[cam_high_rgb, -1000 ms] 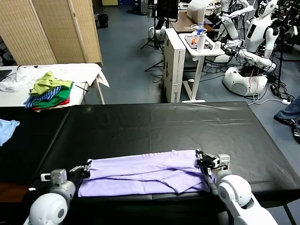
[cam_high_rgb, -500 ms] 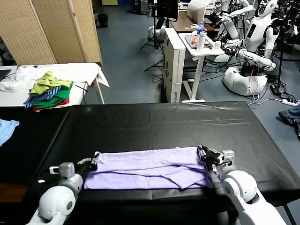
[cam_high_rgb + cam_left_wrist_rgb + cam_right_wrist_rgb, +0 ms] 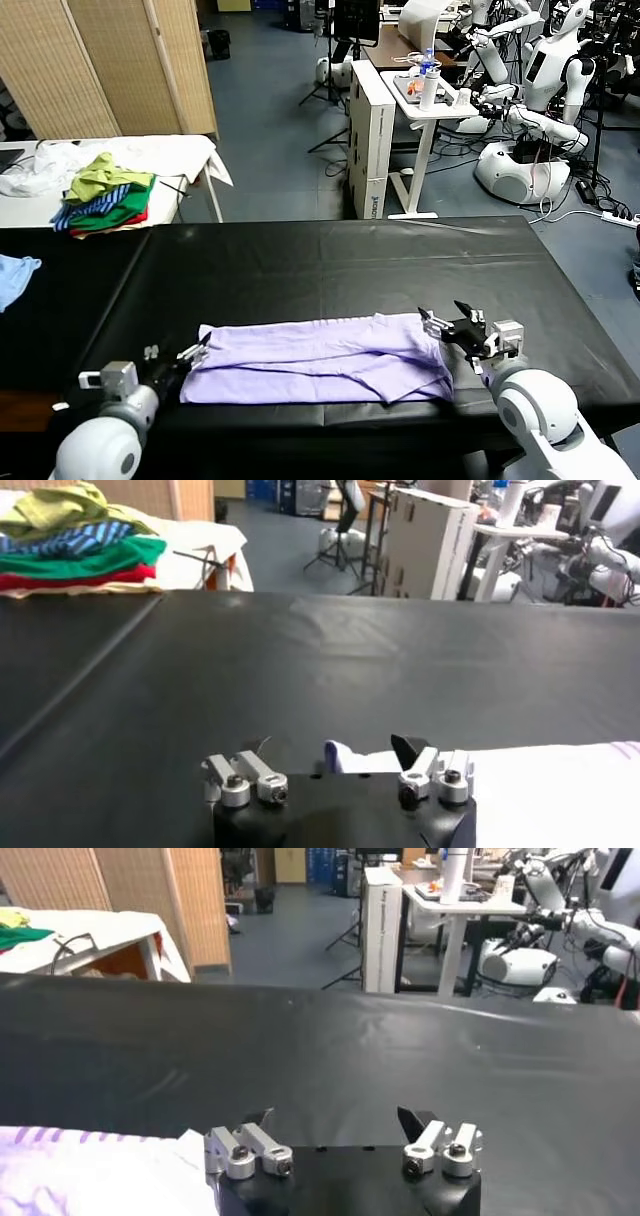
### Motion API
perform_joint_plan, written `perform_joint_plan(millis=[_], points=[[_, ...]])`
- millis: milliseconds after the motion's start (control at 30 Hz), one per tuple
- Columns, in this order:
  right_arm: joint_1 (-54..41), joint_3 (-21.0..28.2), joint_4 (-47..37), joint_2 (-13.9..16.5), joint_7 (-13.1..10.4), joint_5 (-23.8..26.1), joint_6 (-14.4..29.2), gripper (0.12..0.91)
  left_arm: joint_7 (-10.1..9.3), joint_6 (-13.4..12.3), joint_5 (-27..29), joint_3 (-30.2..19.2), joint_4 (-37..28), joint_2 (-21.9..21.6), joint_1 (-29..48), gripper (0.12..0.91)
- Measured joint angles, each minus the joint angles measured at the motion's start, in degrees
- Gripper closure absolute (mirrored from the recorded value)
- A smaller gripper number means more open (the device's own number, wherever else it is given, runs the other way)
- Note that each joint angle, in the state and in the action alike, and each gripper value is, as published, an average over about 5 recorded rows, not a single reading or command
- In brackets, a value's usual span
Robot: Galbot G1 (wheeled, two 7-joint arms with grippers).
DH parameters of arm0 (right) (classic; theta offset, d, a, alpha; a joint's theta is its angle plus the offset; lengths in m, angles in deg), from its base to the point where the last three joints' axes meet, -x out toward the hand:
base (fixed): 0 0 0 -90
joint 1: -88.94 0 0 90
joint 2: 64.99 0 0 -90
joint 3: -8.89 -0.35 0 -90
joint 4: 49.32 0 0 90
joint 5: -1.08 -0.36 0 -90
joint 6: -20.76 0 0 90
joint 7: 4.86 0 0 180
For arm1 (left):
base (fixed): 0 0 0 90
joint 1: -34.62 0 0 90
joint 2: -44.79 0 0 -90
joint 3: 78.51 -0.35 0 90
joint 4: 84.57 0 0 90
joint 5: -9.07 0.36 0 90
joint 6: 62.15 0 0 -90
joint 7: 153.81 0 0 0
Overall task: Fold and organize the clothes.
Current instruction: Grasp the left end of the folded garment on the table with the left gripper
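The pale lavender T-shirt (image 3: 320, 357) lies folded into a long band across the near part of the black table (image 3: 330, 265). My left gripper (image 3: 192, 353) is open and empty at the band's left end; in the left wrist view (image 3: 335, 750) a corner of the shirt (image 3: 560, 790) lies just ahead of its jaws. My right gripper (image 3: 452, 327) is open and empty just off the band's right end; in the right wrist view (image 3: 335, 1116) the shirt (image 3: 90, 1173) shows to one side of the jaws, with purple marks along its edge.
A green, striped and red heap of garments (image 3: 105, 195) lies on a white table at the back left. A light blue garment (image 3: 15, 275) lies at the far left edge. Other robots (image 3: 530, 110) and a white cart (image 3: 425, 100) stand beyond the table.
Both grippers have let go of the shirt's ends and opened. They have risen a little from the band, which now lies flat on the table.
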Motion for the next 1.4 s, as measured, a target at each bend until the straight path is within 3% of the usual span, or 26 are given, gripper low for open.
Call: perform_joint_plan(millis=[333, 500, 733, 867, 1133, 1200, 1400], points=[[-0.04, 0.1, 0.57, 0.43, -0.03, -0.19, 0.02, 0.118, 0.58, -0.68, 0.09, 1.15, 0.08, 3.3, -2.32, 0.137], [-0.11, 0.06, 0.73, 0.57, -0.03, -0.36, 0.02, 0.118, 1.18, -1.08, 1.04, 0.91, -0.09, 4.73, -2.95, 0.226], [-0.29, 0.08, 0.86, 0.69, -0.03, -0.44, 0.03, 0.118, 1.65, -1.52, 2.03, 0.02, -0.3, 5.96, -3.12, 0.285], [-0.37, 0.24, 0.88, 0.63, -0.03, -0.42, 0.04, 0.118, 1.83, -1.58, 1.28, -0.12, -0.55, 6.09, -3.0, 0.396], [-0.39, 0.14, 1.0, 0.61, -0.03, -0.31, 0.12, 0.118, 1.97, -0.94, -2.8, -0.25, -0.78, 6.24, -2.9, 0.819], [-0.38, 0.05, 1.06, 0.61, -0.03, -0.3, 0.15, 0.118, 1.97, -0.9, -2.67, -0.28, -0.69, 6.26, -2.91, 0.856], [-0.18, -0.37, 1.32, 0.4, -0.14, -0.26, 0.49, 0.118, 2.42, -1.99, 3.39, 0.28, 0.55, 5.26, -3.75, 0.849]])
